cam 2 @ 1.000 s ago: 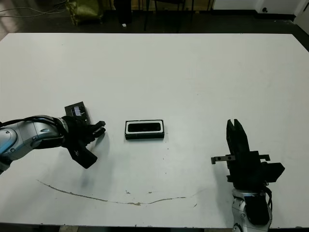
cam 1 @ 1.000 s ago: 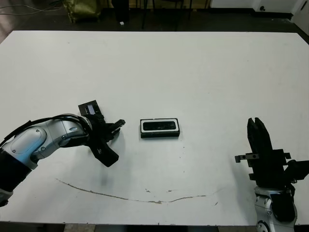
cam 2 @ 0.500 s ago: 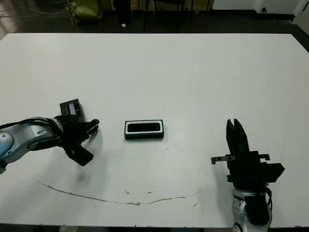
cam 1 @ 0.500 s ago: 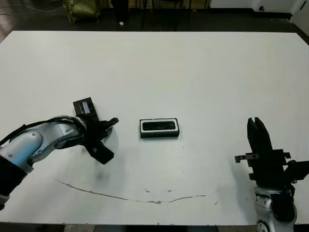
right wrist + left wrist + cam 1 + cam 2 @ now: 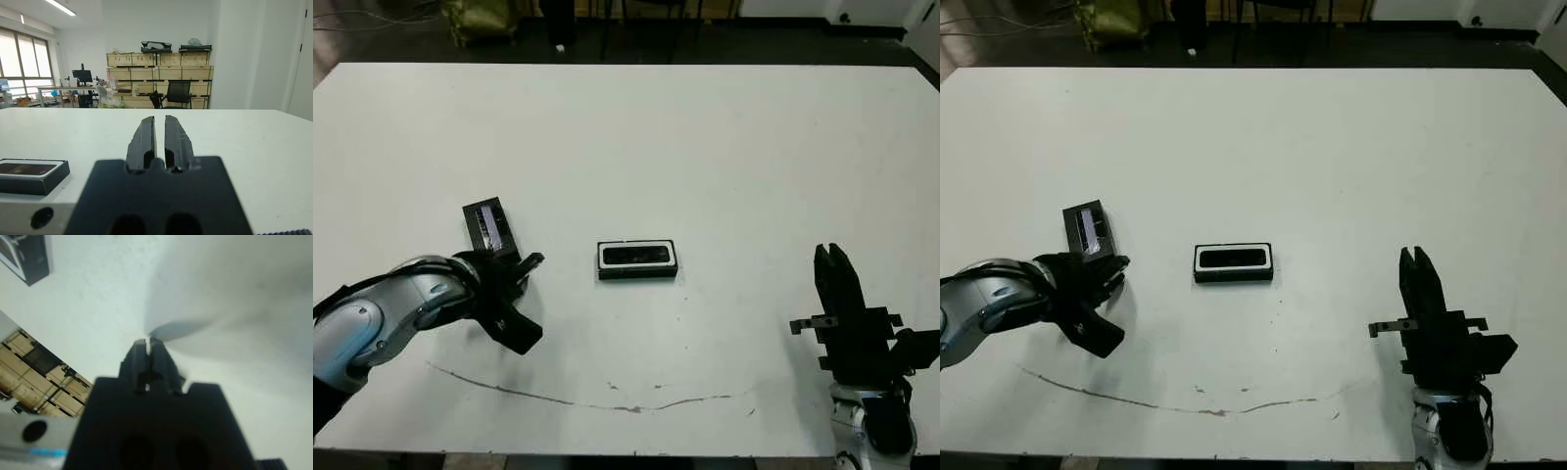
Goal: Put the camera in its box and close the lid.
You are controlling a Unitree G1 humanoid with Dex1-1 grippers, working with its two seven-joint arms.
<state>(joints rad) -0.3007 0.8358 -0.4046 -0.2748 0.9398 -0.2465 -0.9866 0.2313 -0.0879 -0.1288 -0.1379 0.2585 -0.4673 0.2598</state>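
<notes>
Slim black camera (image 5: pixel 637 256) seated in its white-lined black box (image 5: pixel 637 260); strip-marked black lid (image 5: pixel 489 226) lies beside the left gripper (image 5: pixel 514 279), ready for pickup; both grippers' jaws nearly closed, empty.

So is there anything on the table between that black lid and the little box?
No, just bare white table between the lid and the box, seen in both head views.

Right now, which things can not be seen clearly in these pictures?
- Whether the left hand touches the lid: in the eye views the hand covers the lid's near end.
- The box in the left wrist view: cut off by the picture's edge and blurred.
- The camera in the box: too small for details.
- The box in the right wrist view: partly cut off.
</notes>
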